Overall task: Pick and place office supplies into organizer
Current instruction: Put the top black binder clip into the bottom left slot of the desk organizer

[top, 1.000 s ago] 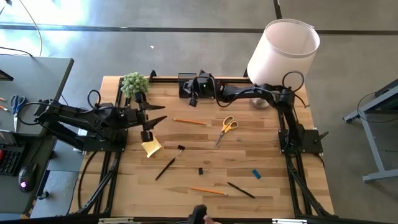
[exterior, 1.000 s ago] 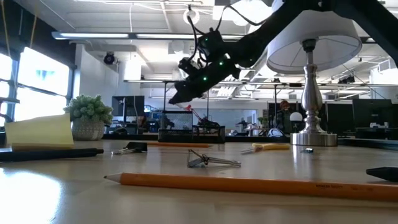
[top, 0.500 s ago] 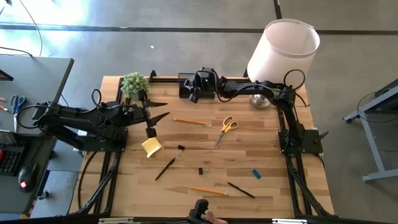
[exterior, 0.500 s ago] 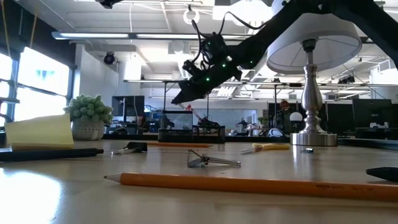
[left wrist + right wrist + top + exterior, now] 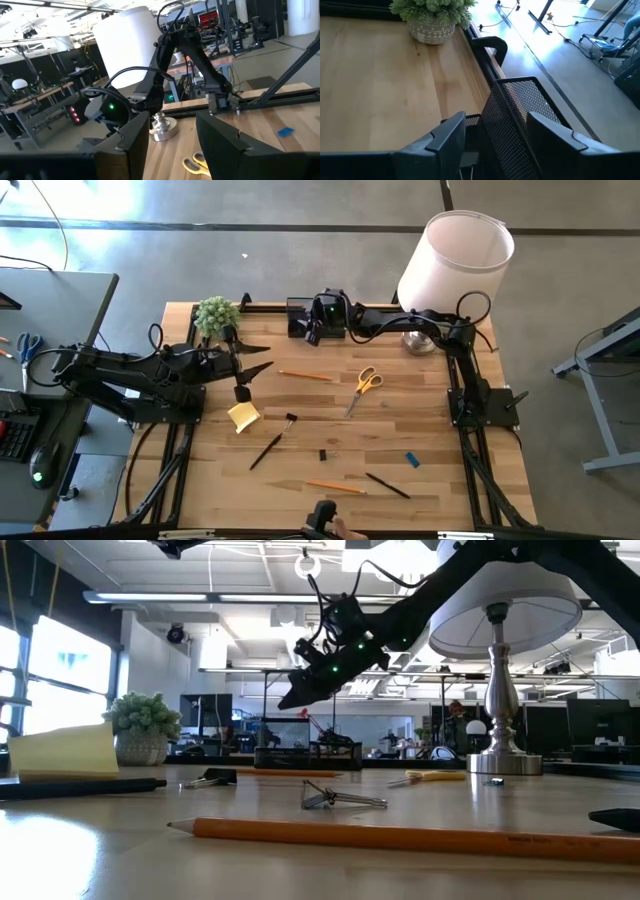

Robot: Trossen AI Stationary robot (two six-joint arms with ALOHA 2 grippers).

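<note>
The black mesh organizer (image 5: 297,310) stands at the table's far edge and shows in the lower middle of the right wrist view (image 5: 520,112). My right gripper (image 5: 311,332) (image 5: 495,135) hangs open just above it, tipped downward (image 5: 290,698), holding nothing. My left gripper (image 5: 262,358) (image 5: 172,135) is open and empty, level, above the table beyond the yellow sticky pad (image 5: 243,416). Lying flat on the table are yellow-handled scissors (image 5: 365,384), two orange pencils (image 5: 305,376) (image 5: 335,487), two black pens (image 5: 265,450) (image 5: 387,485), a blue block (image 5: 412,460) and black clips (image 5: 322,455) (image 5: 291,419).
A small green plant (image 5: 216,313) sits at the far left corner, left of the organizer. The white-shaded lamp (image 5: 455,255) stands at the far right corner, beside the right arm. Black frame rails (image 5: 465,450) run along both sides of the table.
My right gripper has shifted a little toward the table's right above the organizer, staying open and tipped down. My left gripper has edged slightly toward the far edge, away from the sticky pad. The supplies on the table have not moved.
</note>
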